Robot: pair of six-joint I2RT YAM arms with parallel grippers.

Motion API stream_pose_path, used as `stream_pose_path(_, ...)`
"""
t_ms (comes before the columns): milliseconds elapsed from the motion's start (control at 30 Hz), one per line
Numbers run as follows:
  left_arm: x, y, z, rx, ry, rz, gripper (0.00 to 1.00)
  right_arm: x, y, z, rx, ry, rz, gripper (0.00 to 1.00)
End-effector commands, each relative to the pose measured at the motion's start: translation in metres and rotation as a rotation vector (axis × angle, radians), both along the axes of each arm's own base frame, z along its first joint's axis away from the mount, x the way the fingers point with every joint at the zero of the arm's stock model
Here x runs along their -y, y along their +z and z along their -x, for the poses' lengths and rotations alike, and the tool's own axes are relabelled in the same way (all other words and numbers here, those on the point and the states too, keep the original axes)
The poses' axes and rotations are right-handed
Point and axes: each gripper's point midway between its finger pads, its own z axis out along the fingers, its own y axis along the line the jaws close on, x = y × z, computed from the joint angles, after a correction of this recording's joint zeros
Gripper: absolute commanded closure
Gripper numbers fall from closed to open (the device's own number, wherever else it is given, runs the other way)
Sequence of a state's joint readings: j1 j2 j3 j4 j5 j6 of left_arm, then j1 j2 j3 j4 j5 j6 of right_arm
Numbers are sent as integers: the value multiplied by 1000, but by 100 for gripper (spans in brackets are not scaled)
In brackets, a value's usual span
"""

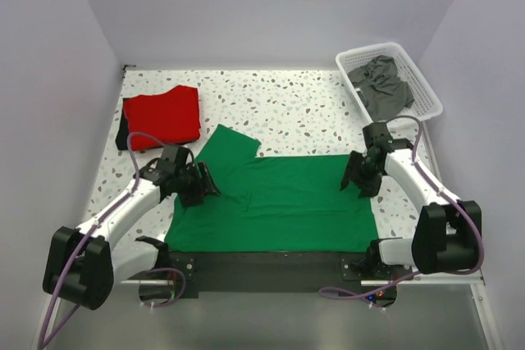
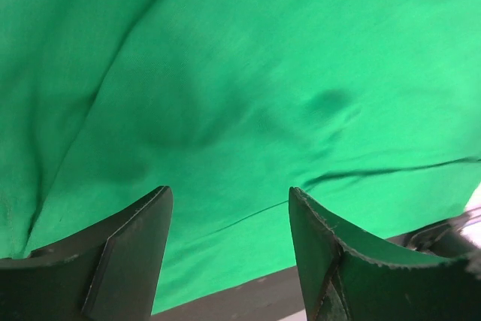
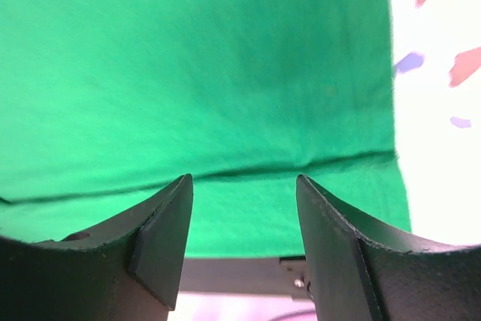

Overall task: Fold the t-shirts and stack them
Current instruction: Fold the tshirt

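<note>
The bright green t-shirt lies spread flat along the near edge of the table, at its middle, with one sleeve angled out toward the far-left corner; laid open like this, it looks like the shirt now being folded. The left gripper is low over the shirt's left side and the right gripper over its right side, placed, I judge, so each can take one side and fold the cloth evenly. Both wrist views show the jaws spread, with only green fabric behind them and nothing between the fingers (left gripper, right gripper), so neither has hold of the shirt yet. The red t-shirt sits folded near the far-left corner, probably the start of the stack and the green one's destination. The dark grey t-shirts lie crumpled in the white basket at the far-right corner, apparently waiting their turn.
</note>
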State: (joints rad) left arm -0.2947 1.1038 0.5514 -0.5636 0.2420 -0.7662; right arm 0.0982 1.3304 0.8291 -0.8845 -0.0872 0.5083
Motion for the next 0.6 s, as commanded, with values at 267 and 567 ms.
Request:
stream_pose_path(267,19,83,-114,276,-81,-48,32,56,61,-116,433,-94,328,44)
stream_pose_path(567,28,106,-148,342,-91,-44,32,68,32,-157,526,-118,402,48)
